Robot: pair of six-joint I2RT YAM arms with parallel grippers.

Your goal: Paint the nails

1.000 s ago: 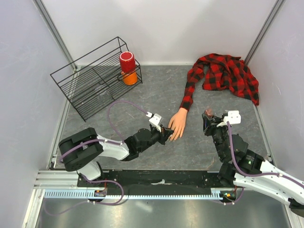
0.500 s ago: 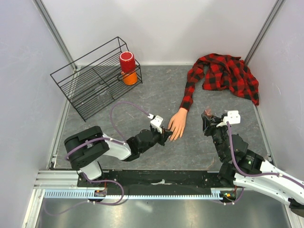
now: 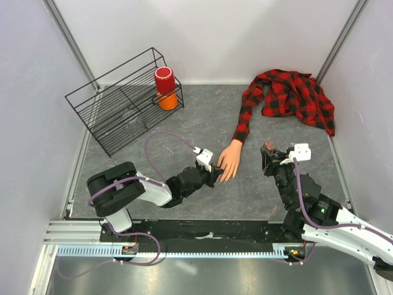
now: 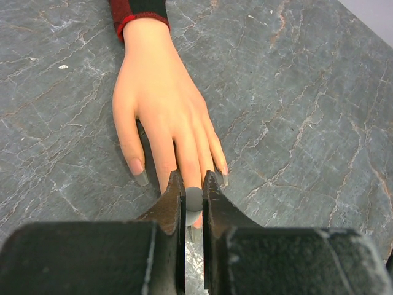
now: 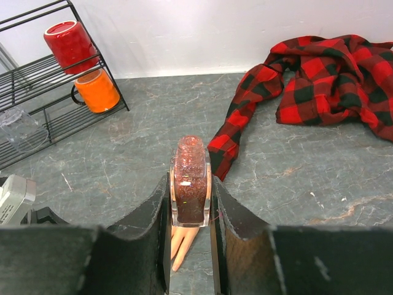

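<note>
1. Top external view: the mannequin hand (image 3: 230,161) lies palm down near the middle of the table (image 3: 202,123). Its fingers point toward 7 o'clock. Its wrist runs toward 12 o'clock into the plaid sleeve (image 3: 244,120) of a shirt heaped at 2 o'clock.
2. The nails (image 4: 140,179) sit at the 7 o'clock end of that hand in the top view. In the left wrist view the thumb nail and the little-finger nail look greyish. The nails between them are hidden behind the jaws.
3. The left arm (image 3: 147,190) reaches in from 8 o'clock. The left jaws are all but closed, with only a thin slit between them, and they pinch a small grey object (image 4: 194,198). Their tips stand right at the middle fingertips; whether they touch cannot be told.
4. The right arm (image 3: 319,212) stands at 4 o'clock. The right jaws are clamped on the polish bottle (image 5: 190,172), which is held upright and filled with red glitter. The bottle is well apart from the mannequin hand, at its 3 o'clock.
5. A wire rack (image 3: 116,104) sits at 10 o'clock. A red cup (image 3: 164,78) is on the shelf above an orange cup (image 3: 168,100) at its 3 o'clock end.
</note>
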